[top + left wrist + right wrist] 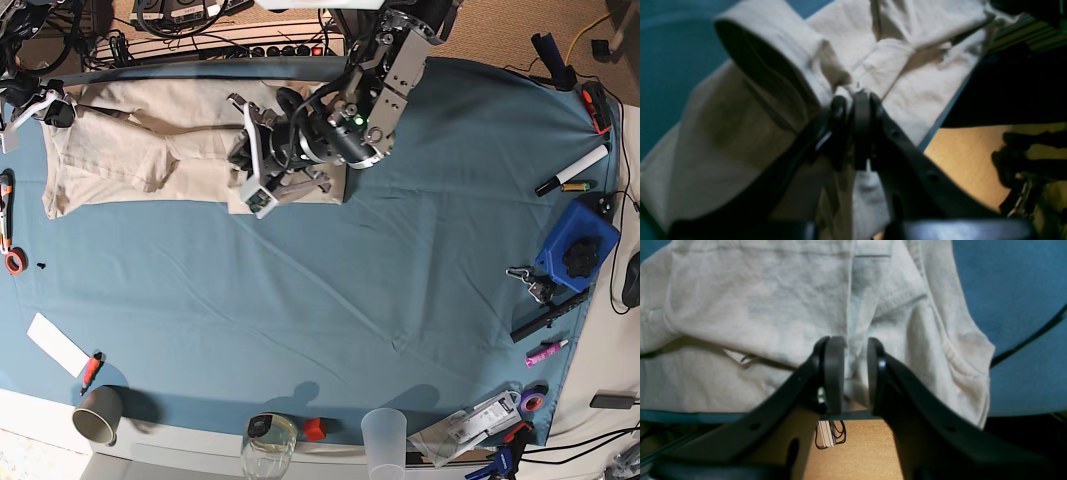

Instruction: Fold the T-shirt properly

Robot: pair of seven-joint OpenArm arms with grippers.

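The beige T-shirt (150, 140) lies partly folded along the far left edge of the blue tablecloth (350, 300). In the left wrist view my left gripper (855, 98) is shut on a bunched fold of the T-shirt (893, 93), just beside an open sleeve cuff (773, 66). That arm (345, 115) reaches in over the shirt's right end in the base view. My right gripper (855, 356) is partly open around a vertical fold of the T-shirt (756, 306) where it hangs at the table's edge. In the base view this gripper (55, 108) sits at the shirt's far left end.
A blue box (578, 245), a marker (572, 170) and small tools line the right edge. Along the near edge stand a paper cup (97, 413), a glass jar (268, 440) and a clear plastic cup (383, 435). A white slip (57, 345) lies near left.
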